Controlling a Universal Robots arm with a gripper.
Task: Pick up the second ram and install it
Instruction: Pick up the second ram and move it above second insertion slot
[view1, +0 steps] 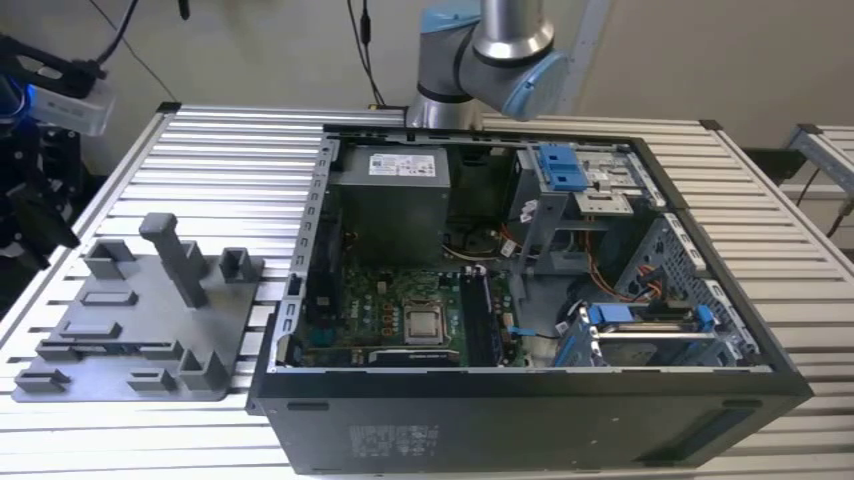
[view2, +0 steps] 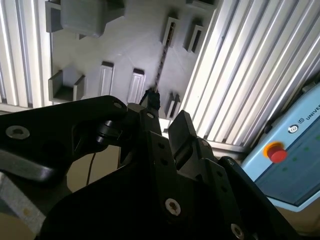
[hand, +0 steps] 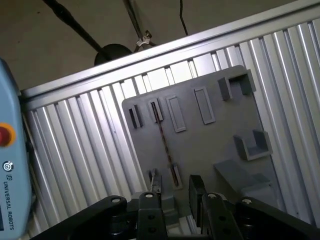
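Observation:
The second ram (hand: 163, 137) stands on its edge in a narrow slot of the grey fixture plate (hand: 210, 145), so it reads as a thin dark line. The second wrist view shows the same ram (view2: 162, 62) on the fixture plate (view2: 125, 45). My gripper (hand: 175, 189) hangs well above the plate, open, with nothing between its black fingers (hand: 196, 187). The stick's near end lines up with the gap between them. In the second wrist view the gripper (view2: 167, 117) sits just short of that end.
An open computer case (view1: 534, 400) lies on the slatted aluminium table (view1: 227, 150), with the green motherboard (view1: 400, 310) and its memory slots (view1: 478, 310) inside. The fixture plate (view1: 134, 320) carries upright holders. A teach pendant (view2: 285, 165) with a red button lies beyond the table edge.

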